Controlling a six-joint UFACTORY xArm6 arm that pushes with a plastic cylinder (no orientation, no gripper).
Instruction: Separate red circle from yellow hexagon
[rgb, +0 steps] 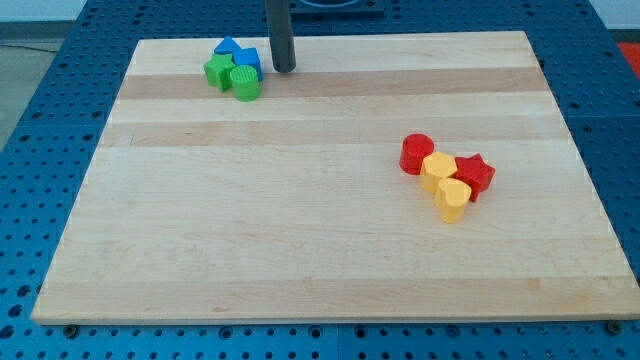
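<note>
The red circle (416, 153) stands on the wooden board at the view's right, touching the yellow hexagon (439, 171) just below and right of it. A red star (475, 174) touches the hexagon's right side. A second yellow block (453, 199), heart-like in shape, sits just below the hexagon. My tip (284, 68) is at the view's top, left of centre, far from the red circle and just right of the blue and green cluster.
Near the top left of the board (300, 250) lies a cluster: two blue blocks (229, 48) (248, 62), a green block (217, 71) and a green cylinder (245, 83). A blue perforated table surrounds the board.
</note>
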